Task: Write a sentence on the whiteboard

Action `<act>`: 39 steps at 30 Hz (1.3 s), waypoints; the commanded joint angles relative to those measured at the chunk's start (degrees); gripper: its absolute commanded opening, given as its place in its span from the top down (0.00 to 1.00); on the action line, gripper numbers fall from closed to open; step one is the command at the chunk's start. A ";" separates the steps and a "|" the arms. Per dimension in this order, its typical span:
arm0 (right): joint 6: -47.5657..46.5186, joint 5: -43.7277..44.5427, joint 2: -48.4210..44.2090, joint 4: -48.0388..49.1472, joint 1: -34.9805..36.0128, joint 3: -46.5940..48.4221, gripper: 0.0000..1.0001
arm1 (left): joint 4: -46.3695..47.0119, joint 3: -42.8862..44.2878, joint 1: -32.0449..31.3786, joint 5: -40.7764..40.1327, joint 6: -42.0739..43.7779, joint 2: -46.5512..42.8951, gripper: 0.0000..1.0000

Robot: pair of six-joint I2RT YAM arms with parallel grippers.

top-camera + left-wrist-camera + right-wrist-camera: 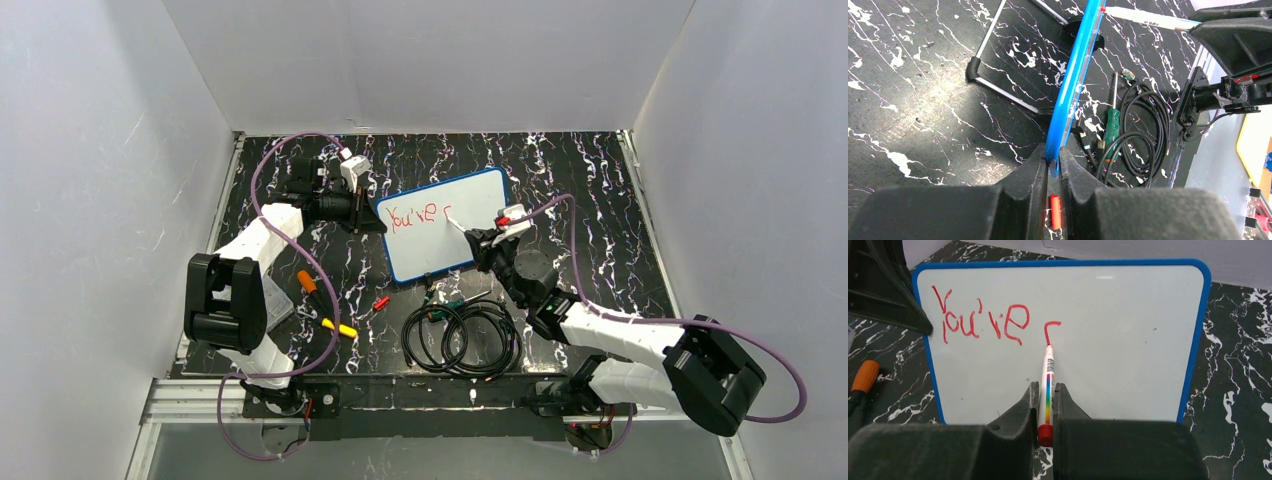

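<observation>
The whiteboard (445, 223) with its blue frame stands tilted on a wire stand at the middle of the table. Red words "You're" (980, 320) and one further stroke (1050, 330) are on it. My left gripper (1053, 160) is shut on the board's blue edge (1073, 85), seen edge-on in the left wrist view. My right gripper (1047, 390) is shut on a white marker (1047, 385) with a rainbow stripe and red end. Its red tip touches the board at the foot of the last stroke. In the top view the right gripper (487, 240) is at the board's right side.
A coiled black cable (462, 335) lies in front of the board, with a green-handled screwdriver (1111, 122) beside it. Orange (307, 282), yellow (340, 327) and red (381, 302) items lie at front left. The wire stand (993, 65) props the board. White walls surround the table.
</observation>
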 commanded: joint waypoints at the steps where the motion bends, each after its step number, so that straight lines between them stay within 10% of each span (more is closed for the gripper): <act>1: 1.30 1.41 -1.95 -1.33 -0.17 -1.49 0.99 | -1.62 1.43 -0.24 0.40 1.29 -1.73 1.00; 39: 0.41 5.52 0.82 1.77 -0.01 -1.11 0.99 | -1.66 1.45 -0.24 0.49 1.33 -1.75 1.00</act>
